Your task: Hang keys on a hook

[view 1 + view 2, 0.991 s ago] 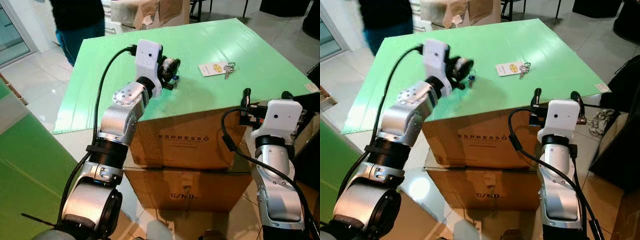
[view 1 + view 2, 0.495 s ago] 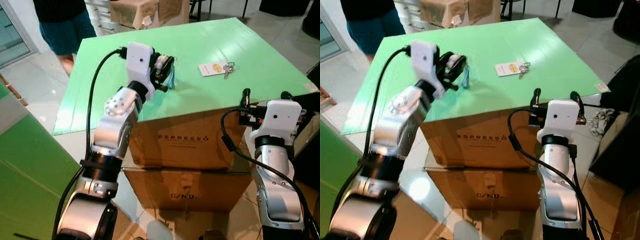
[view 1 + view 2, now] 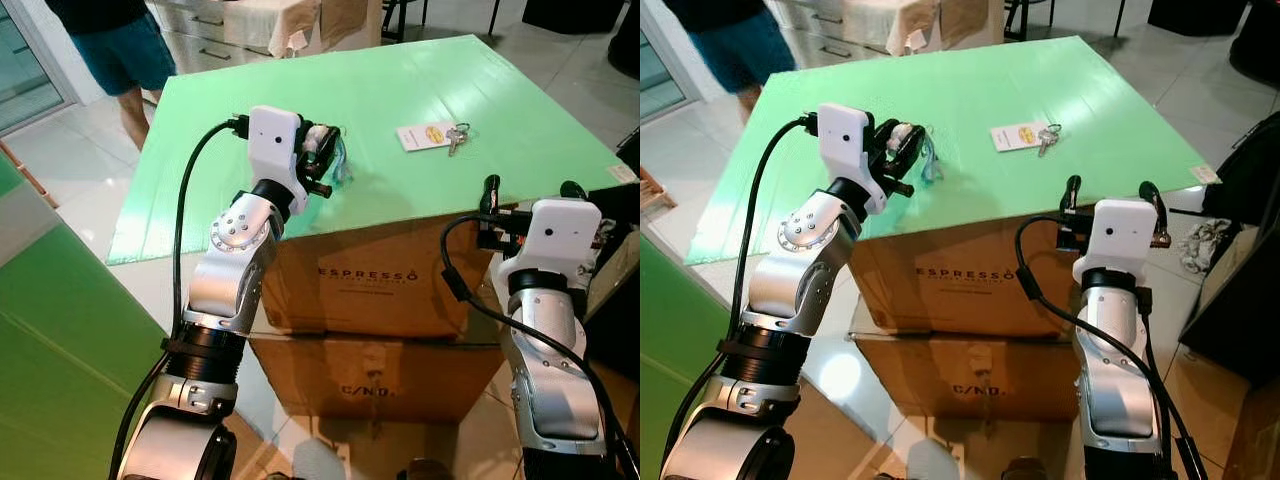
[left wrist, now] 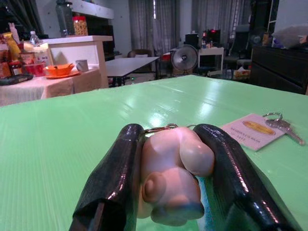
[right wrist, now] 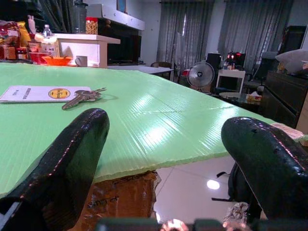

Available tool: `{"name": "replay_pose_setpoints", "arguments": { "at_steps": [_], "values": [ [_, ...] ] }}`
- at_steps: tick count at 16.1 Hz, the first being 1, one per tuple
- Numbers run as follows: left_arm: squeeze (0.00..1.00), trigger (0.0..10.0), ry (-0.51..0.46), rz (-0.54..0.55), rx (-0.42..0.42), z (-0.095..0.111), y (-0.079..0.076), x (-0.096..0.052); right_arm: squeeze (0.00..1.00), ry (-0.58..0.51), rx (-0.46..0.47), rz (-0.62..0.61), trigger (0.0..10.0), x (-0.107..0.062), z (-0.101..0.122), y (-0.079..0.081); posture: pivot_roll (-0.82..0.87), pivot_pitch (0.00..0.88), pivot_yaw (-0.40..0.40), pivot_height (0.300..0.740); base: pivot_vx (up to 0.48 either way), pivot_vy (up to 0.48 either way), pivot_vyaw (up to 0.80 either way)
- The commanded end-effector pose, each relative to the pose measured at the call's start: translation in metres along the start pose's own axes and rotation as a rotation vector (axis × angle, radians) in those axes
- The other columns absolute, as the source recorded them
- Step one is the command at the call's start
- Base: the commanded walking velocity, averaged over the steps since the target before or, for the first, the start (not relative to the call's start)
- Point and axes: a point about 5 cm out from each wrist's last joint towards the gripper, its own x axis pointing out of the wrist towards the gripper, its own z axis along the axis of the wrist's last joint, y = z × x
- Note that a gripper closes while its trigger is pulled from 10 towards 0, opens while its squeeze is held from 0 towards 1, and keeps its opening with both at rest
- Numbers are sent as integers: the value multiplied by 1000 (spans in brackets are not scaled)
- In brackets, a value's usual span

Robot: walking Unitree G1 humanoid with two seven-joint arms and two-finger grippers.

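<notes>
Left claw (image 4: 168, 192) is gripping a pink keychain figure (image 4: 174, 178) just above the green desk (image 3: 520, 120), lifted for carrying to a hook. Right claw (image 5: 173, 159) is waiting released by the desk edge. Other keys (image 3: 458, 138) with a card tag (image 3: 424, 136) are lying near the middle of the desk.

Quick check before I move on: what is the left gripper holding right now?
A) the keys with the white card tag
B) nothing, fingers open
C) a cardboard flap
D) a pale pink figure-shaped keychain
D: in the left wrist view the left gripper has its black fingers clamped on a pale pink keychain figure; the keys with the white tag lie apart on the green board.
</notes>
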Motion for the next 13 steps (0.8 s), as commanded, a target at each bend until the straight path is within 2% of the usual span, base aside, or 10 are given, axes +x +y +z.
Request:
{"name": "replay_pose_setpoints", "arguments": {
  "at_steps": [1,9,13],
  "values": [
    [0,0,-8,27,1,2,5,-3,0,61,-1,29,10000,-2,-11,5,-219,0,133,740,-341,0,0],
    [0,0,-7,23,3,1,4,0,0,60,-3,27,10000,-3,-12,3,-228,0,130,740,-352,0,0],
    [0,0,-16,23,-2,3,3,1,0,71,-15,29,10000,-3,-13,4,-228,0,130,740,0,0,0]
  ]
}}
